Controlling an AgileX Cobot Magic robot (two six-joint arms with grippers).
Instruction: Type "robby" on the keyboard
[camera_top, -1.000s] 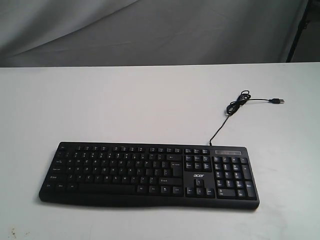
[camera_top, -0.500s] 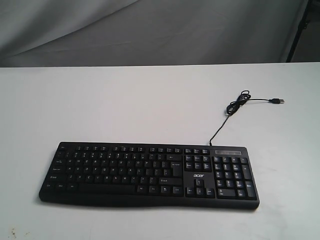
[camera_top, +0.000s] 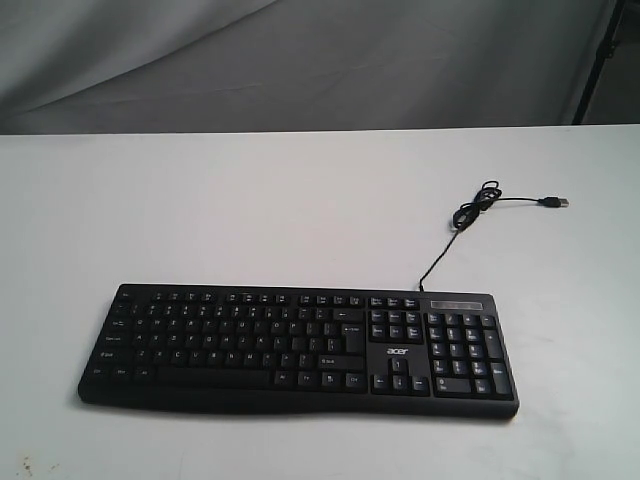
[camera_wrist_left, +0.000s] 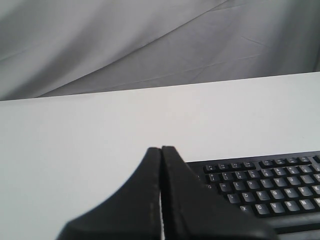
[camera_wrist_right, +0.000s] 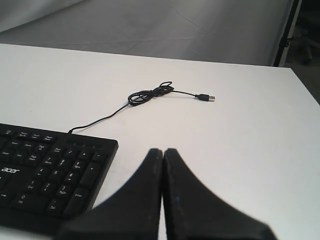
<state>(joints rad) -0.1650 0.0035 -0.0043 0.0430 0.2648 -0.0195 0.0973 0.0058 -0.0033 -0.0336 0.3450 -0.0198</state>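
Note:
The black keyboard (camera_top: 298, 348) with white legends and an "acer" logo lies flat near the table's front edge, number pad to the right. Neither arm shows in the exterior view. In the left wrist view my left gripper (camera_wrist_left: 161, 148) is shut with nothing in it, beside the keyboard's (camera_wrist_left: 265, 185) letter end. In the right wrist view my right gripper (camera_wrist_right: 163, 150) is shut and empty, beside the number pad end of the keyboard (camera_wrist_right: 47, 172). Neither gripper touches a key.
The thin black USB cable (camera_top: 470, 215) runs from the keyboard's back edge to a loose coil, and its plug (camera_top: 553, 202) lies on the white table (camera_top: 250, 200) at the right. A grey cloth backdrop (camera_top: 300, 60) hangs behind the table.

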